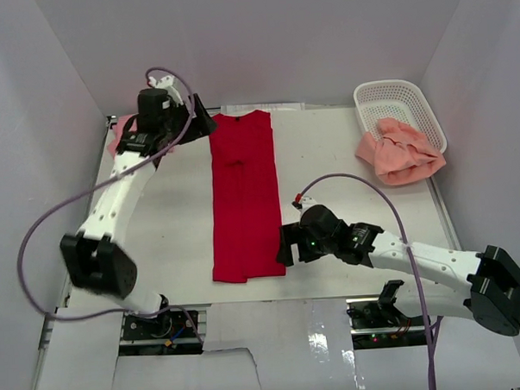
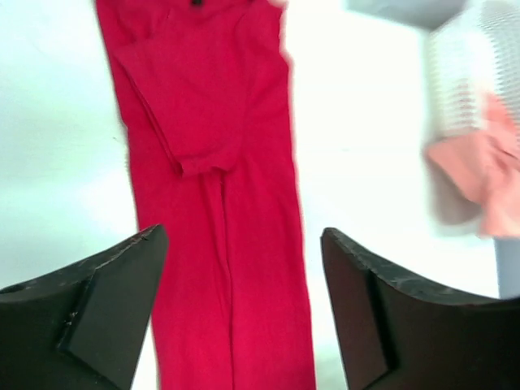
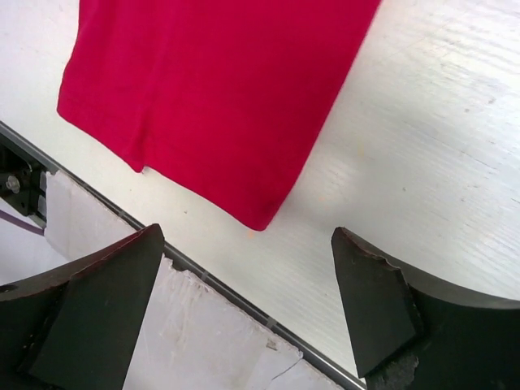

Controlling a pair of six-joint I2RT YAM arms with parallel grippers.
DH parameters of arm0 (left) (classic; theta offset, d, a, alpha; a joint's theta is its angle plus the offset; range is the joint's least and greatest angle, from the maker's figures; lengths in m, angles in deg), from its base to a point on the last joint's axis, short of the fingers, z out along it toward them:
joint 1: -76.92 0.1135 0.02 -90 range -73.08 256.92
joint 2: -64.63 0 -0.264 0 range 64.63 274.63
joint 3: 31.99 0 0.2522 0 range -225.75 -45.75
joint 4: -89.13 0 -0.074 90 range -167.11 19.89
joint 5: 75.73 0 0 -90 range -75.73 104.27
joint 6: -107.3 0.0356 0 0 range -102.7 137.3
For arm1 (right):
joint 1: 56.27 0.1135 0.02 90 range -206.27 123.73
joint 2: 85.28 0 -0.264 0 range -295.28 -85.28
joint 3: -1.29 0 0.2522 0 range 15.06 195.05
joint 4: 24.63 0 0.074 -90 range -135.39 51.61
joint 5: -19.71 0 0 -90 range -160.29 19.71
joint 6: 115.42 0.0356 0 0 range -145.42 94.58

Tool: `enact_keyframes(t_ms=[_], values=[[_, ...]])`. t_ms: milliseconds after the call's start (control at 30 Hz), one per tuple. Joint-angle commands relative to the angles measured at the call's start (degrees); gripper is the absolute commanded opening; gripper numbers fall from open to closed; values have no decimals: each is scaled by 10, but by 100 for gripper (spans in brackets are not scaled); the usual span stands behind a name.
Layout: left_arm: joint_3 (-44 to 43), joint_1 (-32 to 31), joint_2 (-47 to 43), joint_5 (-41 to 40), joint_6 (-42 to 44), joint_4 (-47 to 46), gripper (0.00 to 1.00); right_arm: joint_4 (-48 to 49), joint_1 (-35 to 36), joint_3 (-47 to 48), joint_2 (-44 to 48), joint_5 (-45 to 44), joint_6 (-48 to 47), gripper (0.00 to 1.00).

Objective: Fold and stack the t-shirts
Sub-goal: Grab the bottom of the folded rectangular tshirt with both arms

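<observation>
The bright red t-shirt [image 1: 243, 196] lies flat mid-table as a long narrow strip, sides folded in, collar at the far end. My left gripper [image 1: 201, 122] hangs open just left of the collar end; its wrist view shows the red shirt [image 2: 219, 203] below and between the spread fingers, untouched. My right gripper [image 1: 285, 246] stands open beside the shirt's near right corner [image 3: 260, 215], holding nothing. A salmon-peach t-shirt [image 1: 401, 152] spills crumpled over the basket's front edge. Behind the left arm, a bit of light pink t-shirt [image 1: 118, 136] shows.
The white lattice basket [image 1: 394, 92] stands at the far right corner, also seen blurred in the left wrist view [image 2: 463, 81]. The table's near edge [image 3: 244, 301] with its metal rail runs right under the right gripper. Grey walls enclose the table on three sides.
</observation>
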Motion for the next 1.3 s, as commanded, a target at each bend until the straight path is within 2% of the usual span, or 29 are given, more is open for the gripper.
enact_keyframes(t_ms=[0,67,200,367,433,567,700,867,967,1000,1033,1100,1267], values=[[111,-4,-189,-42,31,-33,90,-6,1,-16,40,-51,3,90],[192,-5,-276,-44,32,-34,97,3,-1,-29,52,-51,-1,90],[299,-9,-387,-30,26,-20,98,5,-2,-33,55,-67,-1,90],[418,-8,-477,5,19,-25,98,20,-2,-33,54,-68,15,90],[443,-8,-489,41,16,-21,98,38,-2,-45,56,-51,29,91],[497,-9,-474,16,-27,9,98,49,-2,-62,52,-30,49,93],[487,-10,-459,-38,-90,46,96,68,-2,-75,33,-6,82,96],[541,-10,-425,-40,-152,42,96,83,-2,-61,-21,30,122,100],[584,-10,-444,-30,-188,29,96,90,-3,-50,-50,39,128,100],[593,-10,-452,-24,-196,19,96,90,-3,-47,-56,42,128,99],[612,-10,-462,-14,-205,16,96,91,-3,-41,-66,44,129,94],[627,-10,-492,-12,-225,13,96,96,-3,-39,-74,48,134,93],[636,-23,-512,-29,-242,15,96,109,-3,-32,-100,64,137,78]])
